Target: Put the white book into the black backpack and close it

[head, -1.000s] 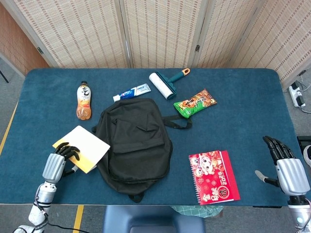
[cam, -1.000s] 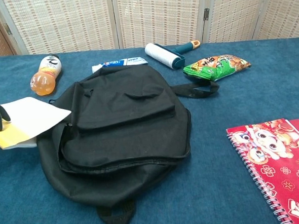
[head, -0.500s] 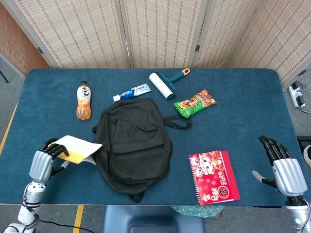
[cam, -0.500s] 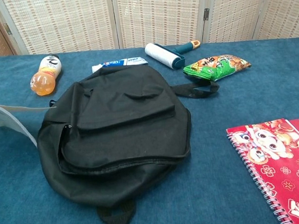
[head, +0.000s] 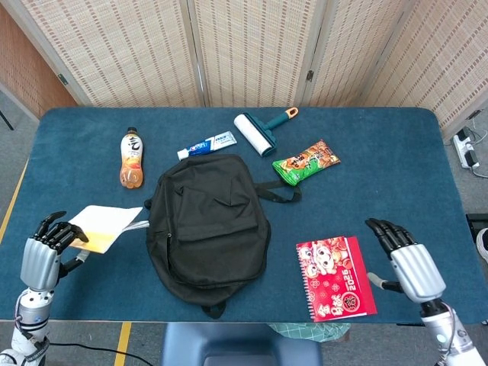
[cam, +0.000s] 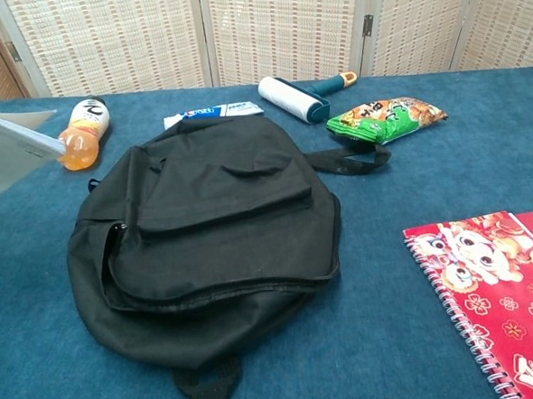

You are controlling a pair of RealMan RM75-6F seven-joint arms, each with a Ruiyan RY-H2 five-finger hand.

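Head view: thin white book with a yellow underside point(head: 103, 226) pinched at its near-left edge by the silver-and-black left hand point(head: 47, 252), lifted and tilted, just beside the left flank of the soft black fabric backpack point(head: 210, 225) but apart from it. Chest view: only a pale corner of that book point(cam: 5, 148) at the far left, raised above the blue table covering point(cam: 365, 338); left hand itself out of that frame. Backpack lying flat in mid-table, flap down; a slit along its left side hinted at, though whether the zip is really open cannot be told. Right hand point(head: 404, 255) over the near-right table edge, fingers spread, holding nothing, just beside the red spiral-bound 2026 calendar point(head: 335, 277).

Risks, as judgement only. Shallow edge grip on a floppy book: likely to sag, fan open or slip out if swung quickly. Limp bag mouth: likely to collapse shut, so the book's corner could snag on fabric and shove the whole bag rightward instead of entering. No hand on the bag at present to steady or spread that opening. Orange drink bottle point(head: 131, 157) and toothpaste tube point(head: 207, 144) lying behind the bag, near enough to be knocked by a wide sweep of the left arm.
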